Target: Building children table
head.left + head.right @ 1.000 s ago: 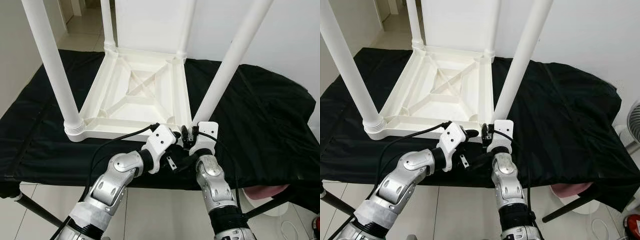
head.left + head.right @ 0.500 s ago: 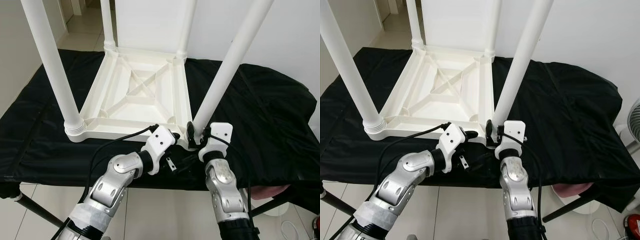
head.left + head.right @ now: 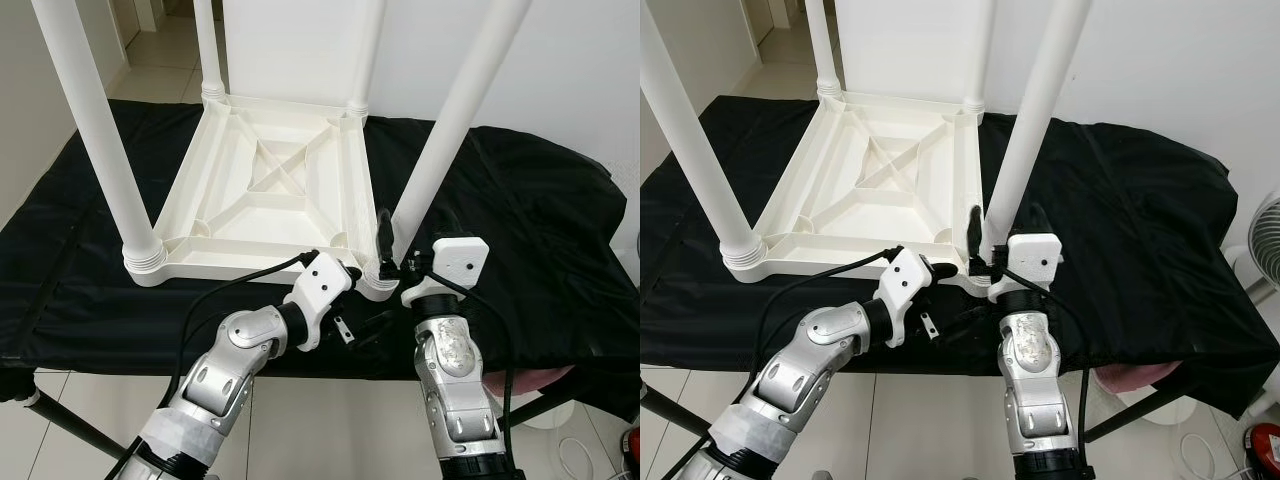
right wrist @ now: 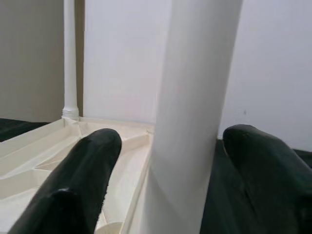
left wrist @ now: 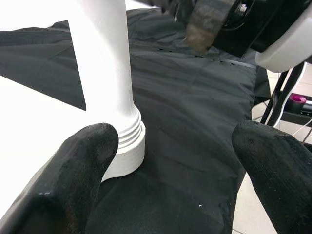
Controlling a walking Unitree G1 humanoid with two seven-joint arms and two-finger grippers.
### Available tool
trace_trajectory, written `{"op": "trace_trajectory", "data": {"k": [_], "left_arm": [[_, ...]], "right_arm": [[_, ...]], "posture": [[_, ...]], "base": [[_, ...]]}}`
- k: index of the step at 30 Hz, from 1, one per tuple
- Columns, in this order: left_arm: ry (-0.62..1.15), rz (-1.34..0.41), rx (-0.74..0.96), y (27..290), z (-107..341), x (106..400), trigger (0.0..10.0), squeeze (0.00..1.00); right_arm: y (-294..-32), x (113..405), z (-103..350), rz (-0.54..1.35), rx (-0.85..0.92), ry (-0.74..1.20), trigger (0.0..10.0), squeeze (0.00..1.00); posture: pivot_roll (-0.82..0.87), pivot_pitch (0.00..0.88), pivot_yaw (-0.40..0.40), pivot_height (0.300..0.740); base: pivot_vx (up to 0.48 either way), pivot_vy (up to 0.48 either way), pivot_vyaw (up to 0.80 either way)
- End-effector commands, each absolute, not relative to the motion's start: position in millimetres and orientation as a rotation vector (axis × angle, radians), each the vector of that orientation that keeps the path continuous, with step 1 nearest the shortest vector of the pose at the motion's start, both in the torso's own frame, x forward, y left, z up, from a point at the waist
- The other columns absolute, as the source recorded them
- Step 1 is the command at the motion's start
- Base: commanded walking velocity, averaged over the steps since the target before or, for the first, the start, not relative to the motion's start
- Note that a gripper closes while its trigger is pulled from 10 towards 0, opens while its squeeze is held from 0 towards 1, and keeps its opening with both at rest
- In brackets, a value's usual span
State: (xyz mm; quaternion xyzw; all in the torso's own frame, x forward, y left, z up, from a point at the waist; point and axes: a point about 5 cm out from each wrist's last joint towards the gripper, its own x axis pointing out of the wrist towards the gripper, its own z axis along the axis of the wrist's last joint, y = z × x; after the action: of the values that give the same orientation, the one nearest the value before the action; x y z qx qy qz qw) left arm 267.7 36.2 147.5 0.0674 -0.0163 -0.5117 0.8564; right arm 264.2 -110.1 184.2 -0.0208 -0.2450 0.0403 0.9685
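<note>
Black cloth covered the desk (image 3: 540, 240) across the frame, and the white plastic children's table (image 3: 270, 190) lay upside down on it at centre-left, four legs pointing up. Right hand (image 3: 1002, 232) stood released, fingers spread either side of the near-right leg (image 3: 1025, 130) low by its socket without closing; left hand (image 5: 170, 161) also gaped, just beside the leg's threaded collar (image 5: 124, 146). Likely light, stiff, smooth, slippery plastic, so best gripped low on the leg near the collar.
</note>
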Motion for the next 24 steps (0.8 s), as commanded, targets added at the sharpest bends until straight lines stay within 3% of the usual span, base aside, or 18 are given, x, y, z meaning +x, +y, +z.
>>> {"op": "trace_trajectory", "data": {"k": [1, 10, 11, 14, 15, 24], "left_arm": [[-0.036, -1.045, 0.146, 35.4, 148.7, 268.6, 10.0, 0.00], [-0.035, -1.045, 0.146, 35.7, 148.9, 268.8, 10.0, 0.00], [-0.035, -1.045, 0.147, 35.8, 148.9, 268.9, 10.0, 0.00], [-0.035, -1.045, 0.148, 35.9, 148.9, 269.1, 10.0, 0.00], [-0.035, -1.045, 0.148, 35.9, 149.0, 269.2, 10.0, 0.00], [-0.036, -1.043, 0.149, 36.1, 149.0, 269.3, 10.0, 0.00]], "right_arm": [[-108.3, 259.7, 188.2, 0.098, -0.066, -0.534, 0.0, 0.00], [-105.7, 255.8, 181.2, 0.158, -0.106, -0.532, 0.0, 0.00], [-105.6, 255.2, 176.3, 0.173, -0.126, -0.518, 8.9, 0.00], [-105.6, 254.8, 172.9, 0.182, -0.139, -0.509, 8.9, 0.00], [-106.0, 254.4, 169.2, 0.191, -0.155, -0.502, 10.0, 0.00], [-107.3, 259.0, 147.7, 0.280, -0.189, -0.410, 10.0, 0.00]], "posture": [[-0.04, 0.000, -0.074, 0.740], [-0.04, 0.000, -0.071, 0.740], [-0.05, 0.000, -0.069, 0.740], [-0.05, 0.000, -0.069, 0.740], [-0.04, 0.000, -0.071, 0.740], [-0.04, 0.000, -0.071, 0.740]], "base": [[0.000, 0.000, 0.00], [0.000, 0.000, 0.00], [0.000, 0.000, 0.00], [0.000, 0.000, 0.00], [0.000, 0.000, 0.00], [0.000, 0.000, 0.00]]}}
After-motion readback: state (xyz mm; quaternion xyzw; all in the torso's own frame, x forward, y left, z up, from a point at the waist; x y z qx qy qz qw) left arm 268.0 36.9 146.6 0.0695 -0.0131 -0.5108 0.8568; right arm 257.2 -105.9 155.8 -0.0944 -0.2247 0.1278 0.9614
